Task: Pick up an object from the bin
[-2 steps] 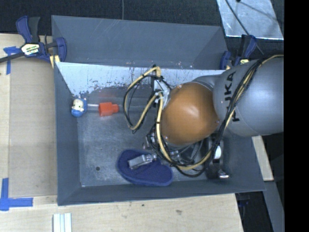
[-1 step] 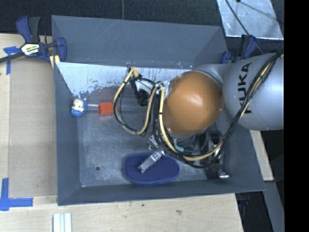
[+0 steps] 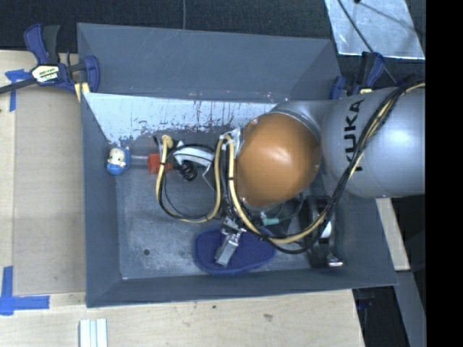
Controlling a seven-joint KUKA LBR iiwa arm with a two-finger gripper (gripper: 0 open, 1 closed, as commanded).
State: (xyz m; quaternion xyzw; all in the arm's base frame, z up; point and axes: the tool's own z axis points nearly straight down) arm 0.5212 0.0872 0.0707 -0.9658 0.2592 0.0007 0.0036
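Currently tool point(image 3: 228, 249) over blue oval pad point(image 3: 255, 257) (grip unreadable); blue-white toy point(image 3: 116, 161) well left.

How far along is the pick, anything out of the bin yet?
Done: the arm is down inside the grey metal bin. In hand: the gripper is over the flat dark-blue oval pad by the near wall. Left: grasp and lift; nothing looks raised yet.
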